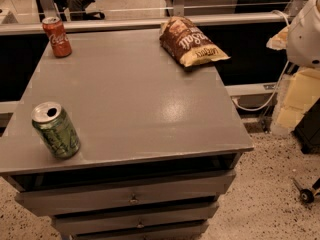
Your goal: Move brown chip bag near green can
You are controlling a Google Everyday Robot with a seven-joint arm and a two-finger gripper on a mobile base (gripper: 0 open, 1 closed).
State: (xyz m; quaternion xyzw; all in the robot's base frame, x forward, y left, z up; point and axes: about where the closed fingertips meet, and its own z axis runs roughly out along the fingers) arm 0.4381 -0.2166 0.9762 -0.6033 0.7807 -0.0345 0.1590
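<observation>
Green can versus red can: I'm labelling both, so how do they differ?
The green can stands at the near-left corner of the table, the red can at its far-left corner. The green can is patterned; the red can bears white script. Both stand upright. The gripper is not in view.

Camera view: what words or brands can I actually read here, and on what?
"Salt": white letters on the brown chip bag; the print on its yellow end is too blurred.
Red can: white script, too blurred to read.
Green can: nothing legible.
Gripper: not in view.
</observation>
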